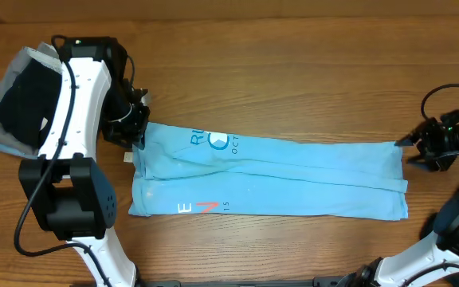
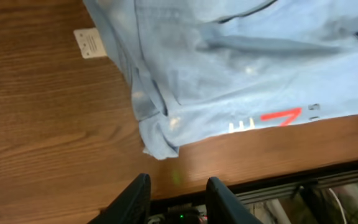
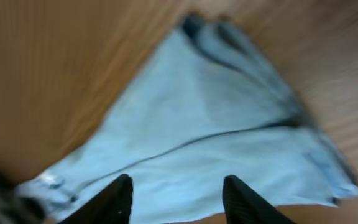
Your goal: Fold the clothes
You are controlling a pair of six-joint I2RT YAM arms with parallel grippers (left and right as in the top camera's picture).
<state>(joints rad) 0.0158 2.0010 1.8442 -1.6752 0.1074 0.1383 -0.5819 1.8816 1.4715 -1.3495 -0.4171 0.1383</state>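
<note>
Shows the light-blue T-shirt [image 1: 269, 179] folded into a long narrow band, lying flat across the middle of the wooden bench [image 1: 293, 56]; bears white lettering and a small red mark [image 1: 206, 207] near its left end, along the edge nearer the arm bases; has a small white label [image 2: 91, 42] sticking out onto the wood beside that end; finds the left pincer [image 1: 136, 127] at the band's far left corner, just beside the cloth, its fingers [image 2: 135, 196] apart with nothing between them in the wrist view; places the right pincer [image 1: 413, 147] just off the band's right end, near the far corner, likewise spread, fingers [image 3: 114, 199] empty above blurred blue fabric; cannot tell whether either pincer touches the cloth; shows also black and grey garments [image 1: 18, 100] heaped at the bench's far left, partly hidden under the left arm, apart from the shirt
</note>
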